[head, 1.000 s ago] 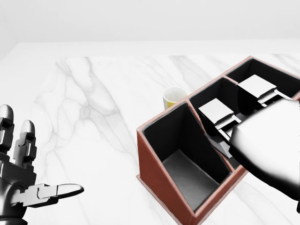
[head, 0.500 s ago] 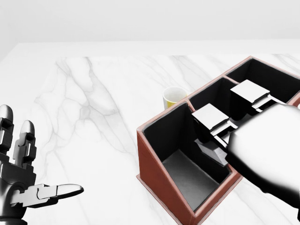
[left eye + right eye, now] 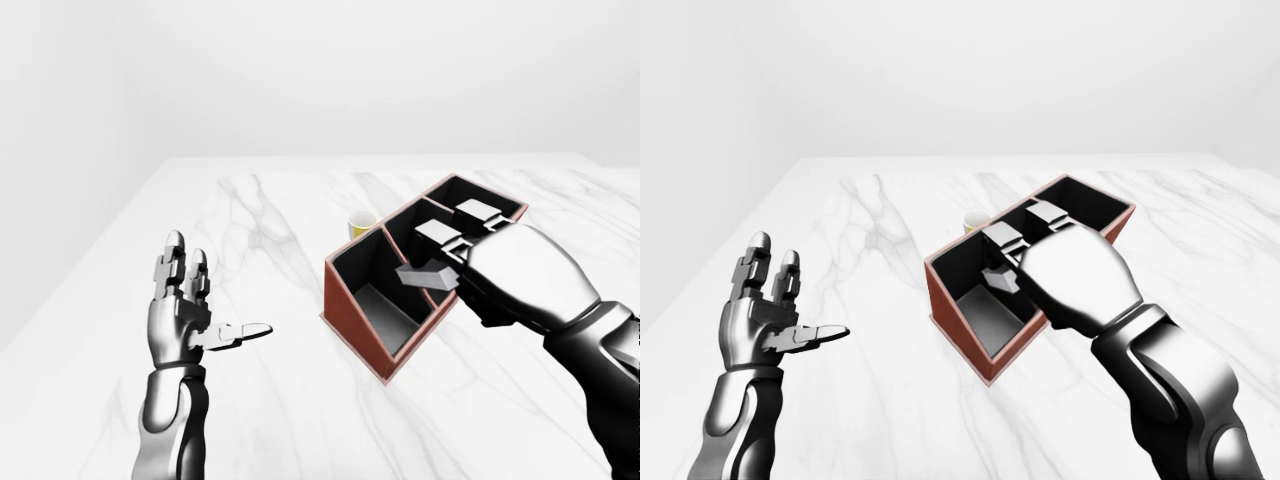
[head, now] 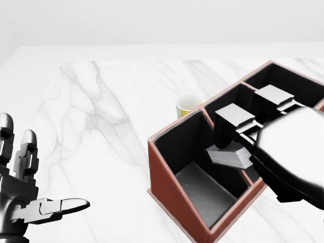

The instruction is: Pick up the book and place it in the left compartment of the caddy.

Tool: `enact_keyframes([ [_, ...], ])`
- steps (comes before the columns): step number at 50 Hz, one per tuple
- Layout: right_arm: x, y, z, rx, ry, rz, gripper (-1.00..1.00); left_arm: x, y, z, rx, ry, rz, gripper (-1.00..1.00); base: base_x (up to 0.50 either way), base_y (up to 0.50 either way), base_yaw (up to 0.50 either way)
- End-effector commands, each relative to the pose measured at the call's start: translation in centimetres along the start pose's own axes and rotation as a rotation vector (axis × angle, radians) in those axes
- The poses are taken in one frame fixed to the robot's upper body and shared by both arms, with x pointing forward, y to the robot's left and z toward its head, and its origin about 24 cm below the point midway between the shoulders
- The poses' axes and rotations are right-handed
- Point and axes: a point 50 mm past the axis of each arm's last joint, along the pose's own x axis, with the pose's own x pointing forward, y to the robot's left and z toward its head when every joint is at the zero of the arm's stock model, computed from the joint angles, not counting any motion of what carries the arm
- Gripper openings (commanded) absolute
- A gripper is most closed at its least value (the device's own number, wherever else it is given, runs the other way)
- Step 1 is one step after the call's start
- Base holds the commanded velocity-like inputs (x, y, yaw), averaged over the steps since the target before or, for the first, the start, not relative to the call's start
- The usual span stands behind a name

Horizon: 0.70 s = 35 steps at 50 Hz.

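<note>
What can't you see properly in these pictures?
- Book: mostly covered by the right hand in every view.
- Middle caddy compartment: floor hidden behind that hand, head view.
- Yellow cup: lower part hidden by the caddy wall.
- Left hand: wrist cut off by head view's bottom edge.

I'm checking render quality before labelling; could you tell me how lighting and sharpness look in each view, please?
Head view: sharp, but the right hand is blown out to flat white; caddy interior is near-black. Left-eye view: even, soft light, faint shadows on the table. Right-eye view: the same, no blur or glare.
</note>
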Motion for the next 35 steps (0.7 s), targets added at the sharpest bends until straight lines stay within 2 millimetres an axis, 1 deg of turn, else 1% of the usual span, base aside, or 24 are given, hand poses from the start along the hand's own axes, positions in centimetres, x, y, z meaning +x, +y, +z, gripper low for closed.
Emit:
enact_keyframes([
  [1,0.2,0.3,-1.2,0.050,0.059,-0.014,-1.00,0.0,-0.1,-0.1,0.002,0.004,-0.001,1.00,0.00,0.00,0.00],
  [7,0.2,0.8,-1.7,0.077,0.090,-0.008,-1.00,0.1,0.1,0.1,0.000,-0.006,0.002,1.00,0.00,0.00,0.00],
  [9,0.2,1.2,-1.8,0.090,0.109,0.001,-1.00,0.1,0.0,0.1,0.000,-0.007,0.002,1.00,0.00,0.00,0.00],
  [18,0.3,2.1,-1.0,0.096,0.104,0.023,-1.00,0.0,-0.1,0.0,0.002,-0.001,0.000,1.00,0.00,0.00,0.00],
  [24,0.4,2.3,-0.8,0.099,0.105,0.027,-1.00,0.1,0.0,0.0,0.001,-0.003,0.000,1.00,0.00,0.00,0.00],
  [26,0.6,2.8,-0.9,0.102,0.124,0.038,-1.00,0.1,0.0,0.0,0.001,-0.002,0.001,1.00,0.00,0.00,0.00],
  [31,0.7,2.5,-0.1,0.080,0.086,0.036,-1.00,0.1,0.0,-0.1,0.002,0.002,-0.001,1.00,0.00,0.00,0.00],
  [35,0.8,2.8,-0.3,0.083,0.103,0.044,-1.00,0.1,-0.1,-0.1,0.002,0.003,-0.001,1.00,0.00,0.00,0.00],
])
